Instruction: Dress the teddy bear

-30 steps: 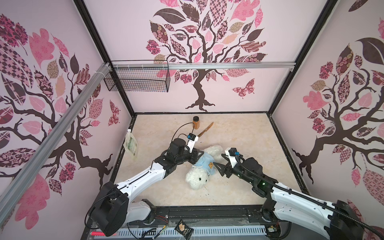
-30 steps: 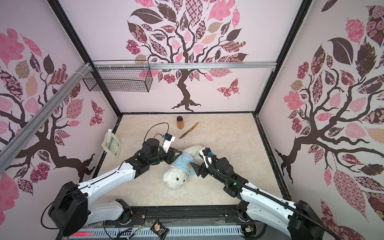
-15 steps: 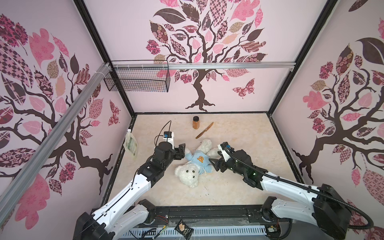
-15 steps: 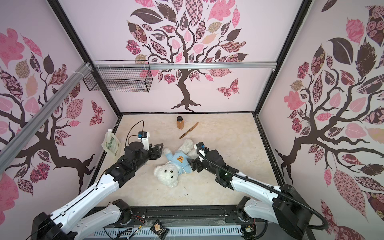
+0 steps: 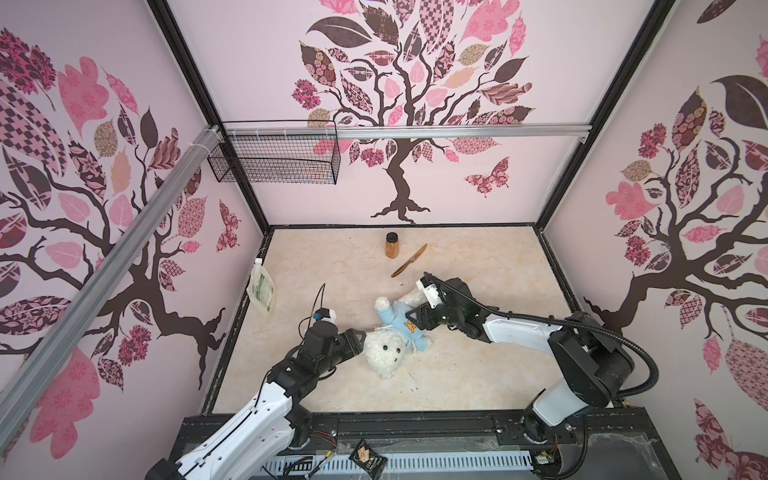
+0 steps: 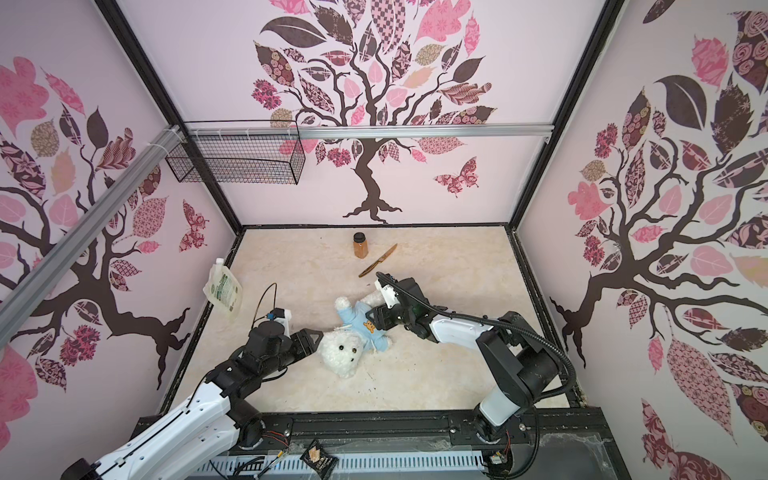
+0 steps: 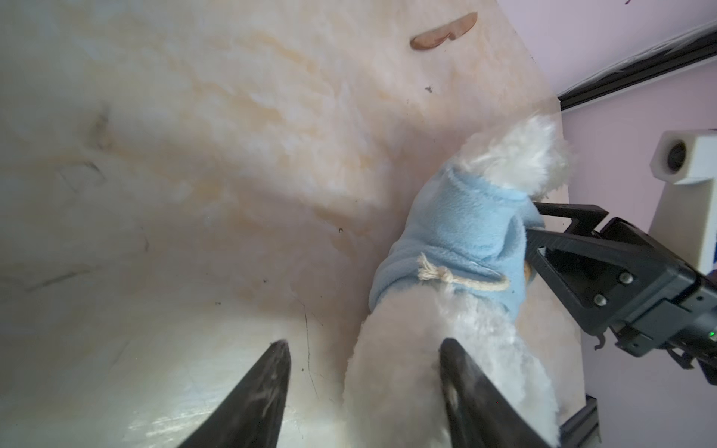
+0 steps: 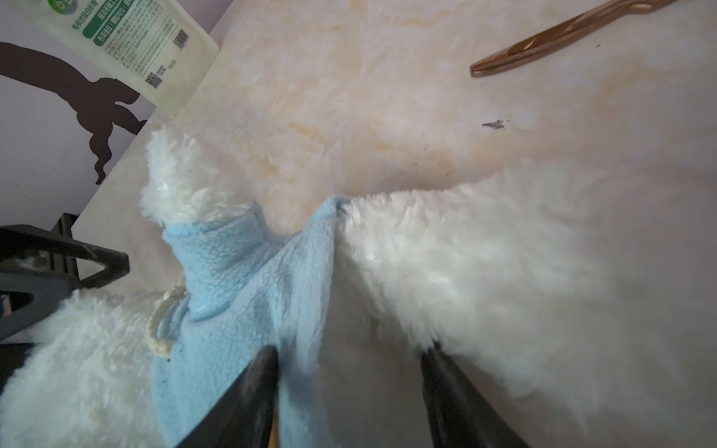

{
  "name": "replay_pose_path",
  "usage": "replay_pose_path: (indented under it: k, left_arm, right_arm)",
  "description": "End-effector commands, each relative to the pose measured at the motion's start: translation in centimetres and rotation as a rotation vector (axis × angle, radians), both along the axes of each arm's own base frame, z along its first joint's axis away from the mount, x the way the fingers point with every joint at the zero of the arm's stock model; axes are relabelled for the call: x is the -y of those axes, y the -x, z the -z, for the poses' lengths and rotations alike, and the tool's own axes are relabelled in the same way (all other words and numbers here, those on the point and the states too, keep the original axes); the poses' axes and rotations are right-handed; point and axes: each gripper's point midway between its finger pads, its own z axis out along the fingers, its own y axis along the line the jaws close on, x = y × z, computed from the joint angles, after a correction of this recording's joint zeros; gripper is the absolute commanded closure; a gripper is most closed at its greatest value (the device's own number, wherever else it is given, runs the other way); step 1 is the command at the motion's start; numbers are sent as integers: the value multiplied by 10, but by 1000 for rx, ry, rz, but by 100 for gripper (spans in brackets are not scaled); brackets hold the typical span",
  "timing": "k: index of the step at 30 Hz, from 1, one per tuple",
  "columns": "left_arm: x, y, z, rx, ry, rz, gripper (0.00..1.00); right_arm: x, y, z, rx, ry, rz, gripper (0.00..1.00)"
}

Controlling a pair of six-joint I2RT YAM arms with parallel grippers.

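The teddy bear (image 5: 384, 353) (image 6: 343, 353) lies on its back near the middle of the table (image 5: 478, 270), its head toward the robot's side and its legs pointing toward the back wall. It wears a light blue shirt (image 5: 399, 320) (image 6: 360, 318) with a small tan bear face printed on the chest and no lettering I can make out. A cream cord knotted at its end hangs at the collar in the left wrist view. The left gripper (image 5: 359, 338) (image 6: 315, 337) sits at the bear's head with its jaws apart. In the left wrist view (image 7: 362, 345) one finger lies against the head fur and the other stands over bare table. The right gripper (image 5: 413, 316) (image 6: 374, 318) is at the shirt's lower edge, by the legs. In the right wrist view (image 8: 349, 353) its jaws are parted, one finger touching the blue fleece and the other touching white leg fur. I cannot tell whether they press on anything. A soft pouch (image 5: 262, 291) (image 8: 128, 42) leans on the left wall. Its green and white label carries Chinese print, a barcode and a square code, all too fine to read surely. Near the back stand a brown jar (image 5: 392, 246) with a dark lid and, just beside it, a brown knife (image 5: 409, 260). Neither shows any writing. A dark packet (image 5: 368, 457) lies on the front rail, its print unreadable.
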Motion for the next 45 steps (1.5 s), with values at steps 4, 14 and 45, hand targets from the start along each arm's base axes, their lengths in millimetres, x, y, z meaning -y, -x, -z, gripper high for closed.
replay_pose_path:
  k: [4, 14, 45]
  left_arm:
    - [20, -16, 1, -9, 97, -13, 43]
    - [22, -120, -7, 55, -98, -71, 37]
    - [48, 106, -6, -301, 115, 382, 56]
  right_arm:
    - [7, 33, 17, -126, -25, -33, 40]
    - [7, 83, 1, -248, -228, -69, 37]
    - [30, -16, 9, -14, 274, 37, 24]
